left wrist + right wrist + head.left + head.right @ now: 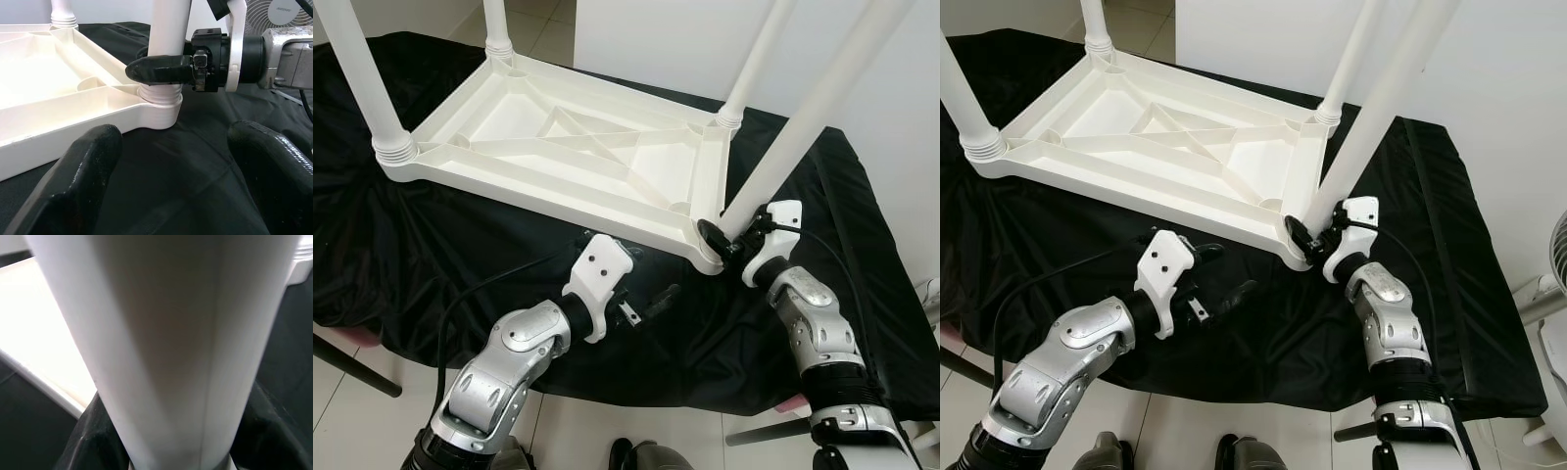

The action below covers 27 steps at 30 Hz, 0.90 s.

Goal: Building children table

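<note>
A white plastic children's table [578, 147] is seen lying upside down on a bench draped in black cloth [401, 245], its ribbed underside facing up and 4 white legs rising from its corners. The leg [803, 127] at the near right corner is gripped close to its base by the right gripper [729, 238], whose black fingers are closed around the tube just above the threaded collar where the leg meets the corner socket [159, 105]. In the left wrist view one of those fingers [159, 69] is seen pressed across the front of the leg, with the silver right forearm [288, 54] extending away behind it. In the right wrist view the white tube [166, 347] is seen very near, with dark finger surfaces on both sides of its lower part. The left gripper [1209, 274] is held low over the black cloth, just in front of the table's near edge and apart from it; its jaws are spread wide and nothing is held between them. The 2 broad black fingers [83, 181] are seen pointing toward the gripped corner. A grey fan [281, 14] is visible to the right of the bench.
</note>
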{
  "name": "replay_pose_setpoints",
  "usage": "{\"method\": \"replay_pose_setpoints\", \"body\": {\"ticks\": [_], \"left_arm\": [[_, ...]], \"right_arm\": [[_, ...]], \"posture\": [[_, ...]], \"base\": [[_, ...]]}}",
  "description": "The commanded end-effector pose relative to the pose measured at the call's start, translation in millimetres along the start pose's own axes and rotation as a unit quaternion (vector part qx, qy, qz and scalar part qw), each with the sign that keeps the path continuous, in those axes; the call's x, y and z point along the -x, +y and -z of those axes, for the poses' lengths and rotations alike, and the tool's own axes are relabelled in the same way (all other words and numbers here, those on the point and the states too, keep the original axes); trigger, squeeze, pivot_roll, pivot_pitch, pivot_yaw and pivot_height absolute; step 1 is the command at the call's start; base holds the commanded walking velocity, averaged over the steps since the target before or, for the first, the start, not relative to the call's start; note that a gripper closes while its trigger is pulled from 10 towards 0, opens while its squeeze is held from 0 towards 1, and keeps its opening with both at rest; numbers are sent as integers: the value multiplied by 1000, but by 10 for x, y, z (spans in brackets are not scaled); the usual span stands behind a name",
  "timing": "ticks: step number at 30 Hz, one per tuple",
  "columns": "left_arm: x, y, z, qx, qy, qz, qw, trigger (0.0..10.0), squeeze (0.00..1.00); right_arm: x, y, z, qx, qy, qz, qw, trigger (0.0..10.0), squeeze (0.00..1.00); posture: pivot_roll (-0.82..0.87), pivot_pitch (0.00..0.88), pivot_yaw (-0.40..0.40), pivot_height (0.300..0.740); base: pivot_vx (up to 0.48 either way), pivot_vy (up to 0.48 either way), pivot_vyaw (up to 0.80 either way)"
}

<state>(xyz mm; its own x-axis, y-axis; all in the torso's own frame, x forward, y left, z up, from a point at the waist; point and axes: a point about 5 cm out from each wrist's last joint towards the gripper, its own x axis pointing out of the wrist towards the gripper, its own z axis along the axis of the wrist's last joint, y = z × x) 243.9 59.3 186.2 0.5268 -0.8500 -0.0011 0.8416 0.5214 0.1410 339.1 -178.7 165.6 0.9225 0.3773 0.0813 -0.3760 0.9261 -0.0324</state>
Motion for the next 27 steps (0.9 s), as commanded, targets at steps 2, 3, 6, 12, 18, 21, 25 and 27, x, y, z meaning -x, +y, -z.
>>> {"method": "replay_pose_setpoints", "body": {"ticks": [2, 3, 6, 12, 18, 21, 25, 27], "left_arm": [[-4, -39, 9, 4, 0, 3, 1000, 10000, 0], [-7, -41, 10, 4, 1, 5, 1000, 10000, 0], [-7, -40, 12, 4, 1, 7, 1000, 10000, 0], [-10, -50, 15, 5, 2, 9, 1000, 10000, 0], [-8, -58, 26, 6, 4, 10, 1000, 10000, 0], [-6, -56, 33, 7, 4, 6, 1000, 10000, 0], [-10, -55, 43, 7, 4, 2, 1000, 10000, 0], [-11, -52, 46, 7, 4, -1, 1000, 10000, 0]], "right_arm": [[51, -32, 138, -18, 35, 55, 998, 0, 0], [52, -15, 135, -25, 32, 83, 996, 0, 0], [66, 16, 125, -33, 25, 142, 989, 0, 0], [102, 74, 125, -28, 23, 228, 973, 0, 0], [129, 169, 132, -36, 28, 325, 944, 0, 0], [112, 226, 114, -42, 30, 343, 938, 0, 0], [132, 185, 96, -30, 29, 352, 935, 10000, 0], [170, 129, 36, -25, 3, 345, 938, 10000, 1000]], "posture": [[55, 172, -121, 740], [55, 172, -121, 740], [53, 172, -118, 740], [53, 173, -118, 740], [66, 169, -126, 740], [70, 165, -127, 740], [73, 160, -135, 740], [70, 157, -138, 740]], "base": [[0, 0, 0], [0, 0, 0], [0, 0, 0], [0, 0, 0], [0, 0, 0], [0, 0, 0], [0, 0, 0], [0, 0, 0]]}}
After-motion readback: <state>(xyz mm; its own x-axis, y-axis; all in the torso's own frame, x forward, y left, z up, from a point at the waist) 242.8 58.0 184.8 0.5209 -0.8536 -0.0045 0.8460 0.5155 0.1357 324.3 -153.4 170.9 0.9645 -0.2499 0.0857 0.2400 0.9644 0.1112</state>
